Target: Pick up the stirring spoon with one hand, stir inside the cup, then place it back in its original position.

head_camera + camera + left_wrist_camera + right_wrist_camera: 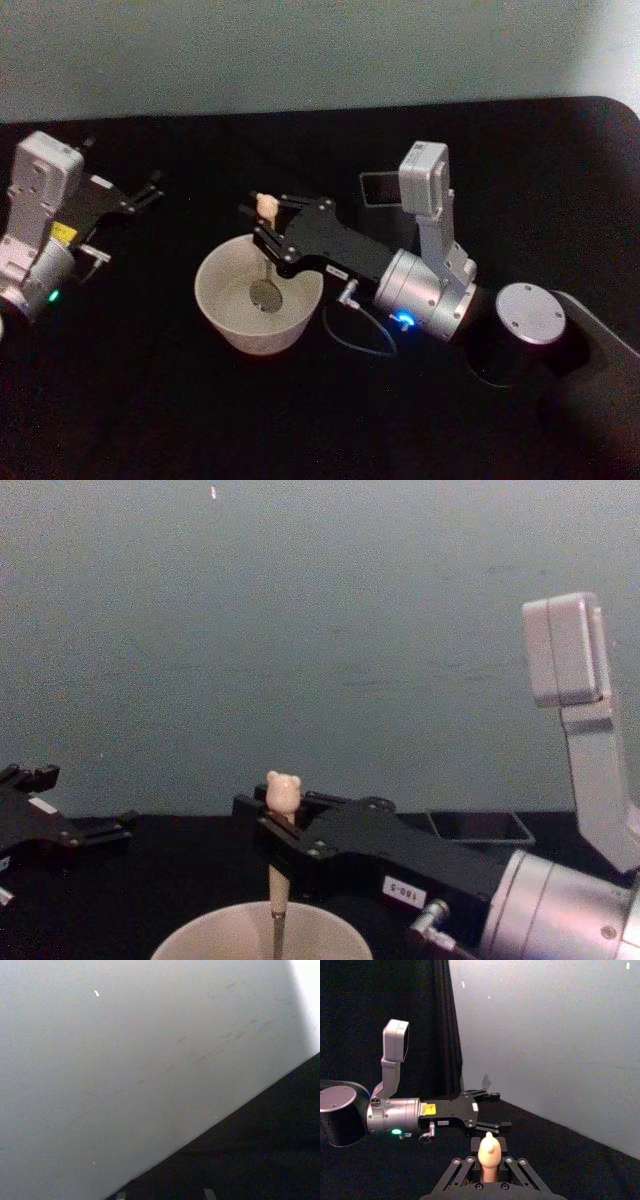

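Note:
My right gripper (pixel 258 222) is shut on the wooden handle of the stirring spoon (pixel 266 204), just below its tiny bear head. The spoon stands nearly upright, its round metal bowl down inside the cream cup (pixel 240 335) at the table's middle. In the chest view the stirring spoon (pixel 284 791) rises from the cup's rim (pixel 190 925) between the right gripper's (pixel 272 825) black fingers. The right wrist view has the bear head (pixel 489 1149) close up. The dark grey holder (pixel 378 187) stands behind the right gripper. My left gripper (pixel 150 190) rests open at the far left.
A black cloth covers the table (pixel 150 420), with a pale wall behind. A thin cable loops on the cloth beside the right wrist (pixel 425 290). The holder (pixel 480 827) is just behind the right arm. The left gripper (pixel 497 1109) lies well apart from the cup.

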